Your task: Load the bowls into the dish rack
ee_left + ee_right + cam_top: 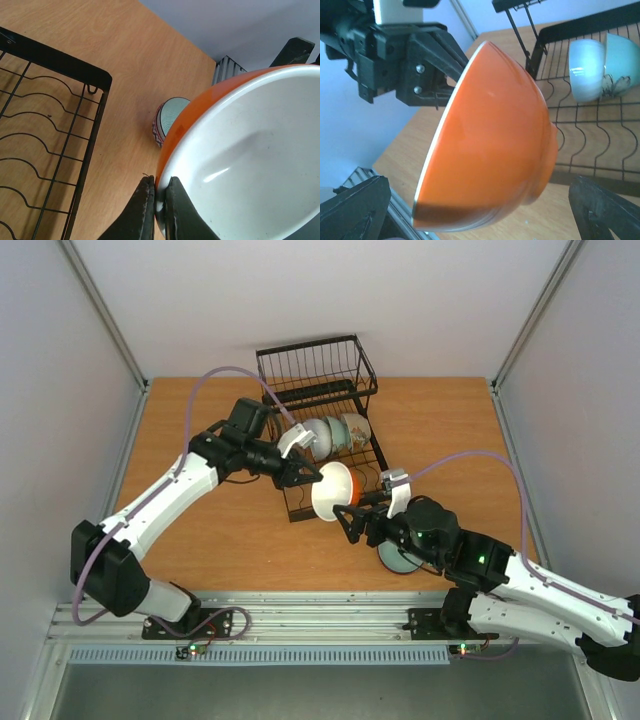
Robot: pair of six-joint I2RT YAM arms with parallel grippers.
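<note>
We can find no words, numbers, labels or brand names to read in any view. The orange bowl (490, 145) is plain, and the patterned bowl (167, 120) shows only shapes, not letters.

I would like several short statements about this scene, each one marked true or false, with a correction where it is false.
1. The left end effector pinches the rim of the orange bowl. True.
2. The dish rack has no bowls in it. False: at least two bowls stand in it.
3. The right end effector is shut on the orange bowl. False: its fingers stand wide apart on either side of the bowl.
4. A patterned bowl sits on the table, outside the rack. True.
</note>
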